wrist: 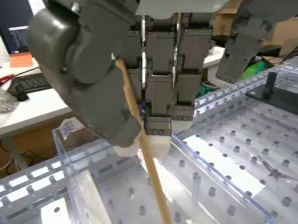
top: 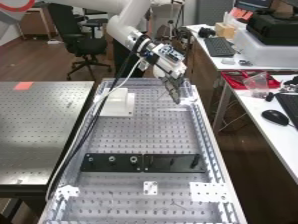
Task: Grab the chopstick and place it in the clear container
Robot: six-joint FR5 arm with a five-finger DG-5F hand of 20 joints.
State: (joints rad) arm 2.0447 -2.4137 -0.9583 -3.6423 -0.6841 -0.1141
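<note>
Dark grey robot hand (top: 171,87) is over the far end of the perforated metal bench (top: 149,138), thumb and fingers pinched pretty snug around a slim light-brown wooden chopstick (wrist: 155,180), which slants down over the clear plastic container (wrist: 226,177). Can't tell if the lower tip's inside. The container's upright walls are the close obstacle, and there's a white block (top: 118,104) beside it, while the long black bar (top: 143,163) lies well apart lol

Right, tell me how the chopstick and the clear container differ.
The chopstick is solid tan; the clear container is see-through. The chopstick is a thin stick, the clear container a wide, walled box. The chopstick slants, pinched in the hand, while the clear container sits on the bench.
</note>
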